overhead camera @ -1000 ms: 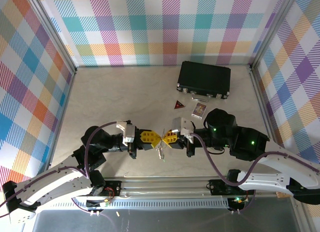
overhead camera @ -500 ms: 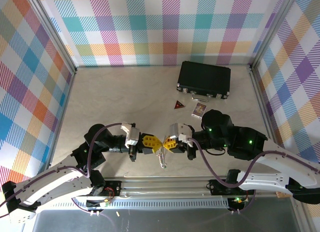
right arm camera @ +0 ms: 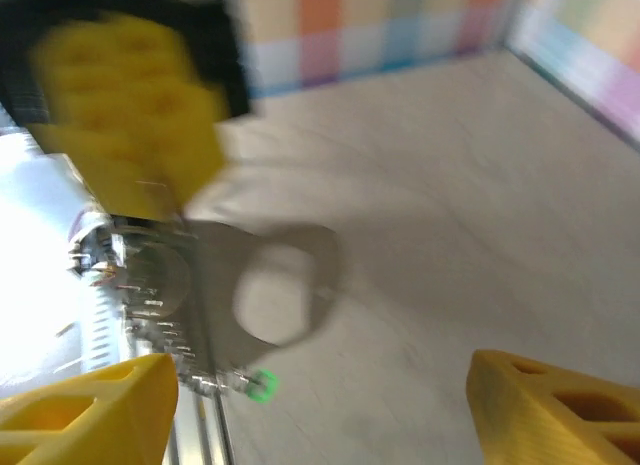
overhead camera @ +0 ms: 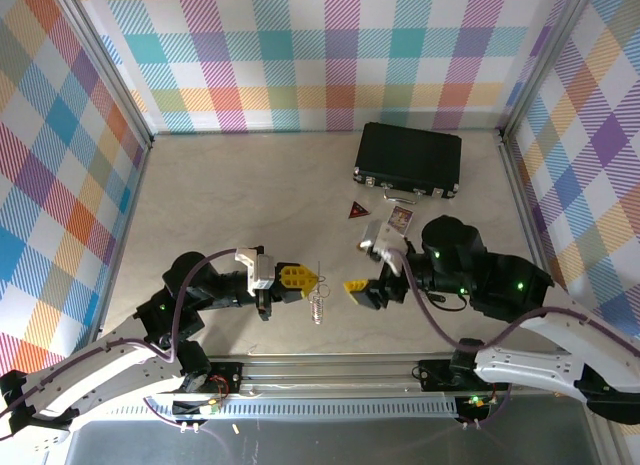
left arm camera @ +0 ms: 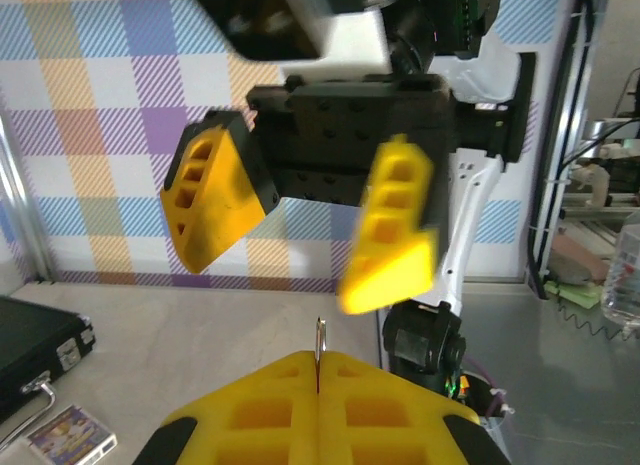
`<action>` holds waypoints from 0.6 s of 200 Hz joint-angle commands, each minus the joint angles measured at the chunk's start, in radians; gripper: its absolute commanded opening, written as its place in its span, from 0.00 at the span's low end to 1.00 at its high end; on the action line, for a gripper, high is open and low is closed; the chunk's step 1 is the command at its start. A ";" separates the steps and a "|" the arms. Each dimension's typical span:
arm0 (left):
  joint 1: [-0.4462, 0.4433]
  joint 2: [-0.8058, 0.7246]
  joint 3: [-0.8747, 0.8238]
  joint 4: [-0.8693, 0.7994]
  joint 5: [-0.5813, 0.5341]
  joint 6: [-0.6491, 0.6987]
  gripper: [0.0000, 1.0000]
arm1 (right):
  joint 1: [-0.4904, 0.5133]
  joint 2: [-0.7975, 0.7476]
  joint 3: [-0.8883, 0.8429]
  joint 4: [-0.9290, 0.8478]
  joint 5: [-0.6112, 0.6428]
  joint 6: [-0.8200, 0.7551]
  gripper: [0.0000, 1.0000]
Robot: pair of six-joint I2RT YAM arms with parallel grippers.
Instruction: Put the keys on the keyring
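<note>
The keyring (overhead camera: 317, 303) hangs as a short silvery strand from the tips of the left hand (overhead camera: 312, 278), over the surface (overhead camera: 230, 195) near its front edge. In the left wrist view a thin metal sliver (left arm camera: 320, 337) stands up from that hand's tightly closed fingers. The keys cannot be told apart, though a green glint (right arm camera: 262, 385) low on the blurred strand may be the green key's head. The right hand (overhead camera: 362, 267) faces the strand from just beside it, jaws spread wide and holding nothing. The black case (overhead camera: 408, 160) and the patterned card (overhead camera: 399, 219) lie well behind. This looks like a regrasp during threading. The right hand, having let go, is drawing away from the dangling metal toward the right while the left holds steady.
</note>
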State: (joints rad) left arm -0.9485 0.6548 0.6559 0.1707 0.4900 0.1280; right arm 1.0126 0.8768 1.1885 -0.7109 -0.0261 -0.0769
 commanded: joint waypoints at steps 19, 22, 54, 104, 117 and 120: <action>-0.001 -0.020 -0.095 0.105 -0.103 -0.011 0.00 | -0.334 0.023 -0.089 -0.249 -0.029 0.347 0.79; -0.001 -0.018 -0.100 0.110 -0.108 -0.013 0.00 | -0.361 0.027 -0.099 -0.261 -0.044 0.361 0.79; 0.001 0.011 -0.130 0.126 -0.138 -0.019 0.00 | -0.565 0.103 -0.224 -0.299 -0.142 0.417 0.79; 0.102 0.078 -0.163 0.216 -0.057 -0.133 0.00 | -0.662 0.274 -0.251 -0.280 -0.196 0.496 0.75; 0.130 0.089 -0.166 0.232 -0.033 -0.152 0.00 | -0.697 0.272 -0.296 -0.239 -0.224 0.573 0.73; 0.134 0.088 -0.169 0.237 -0.031 -0.155 0.00 | -0.704 0.264 -0.309 -0.230 -0.224 0.594 0.73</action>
State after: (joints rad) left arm -0.8604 0.7357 0.4942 0.2901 0.4004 0.0437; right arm 0.3618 1.1500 0.9409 -0.9741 -0.1764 0.3668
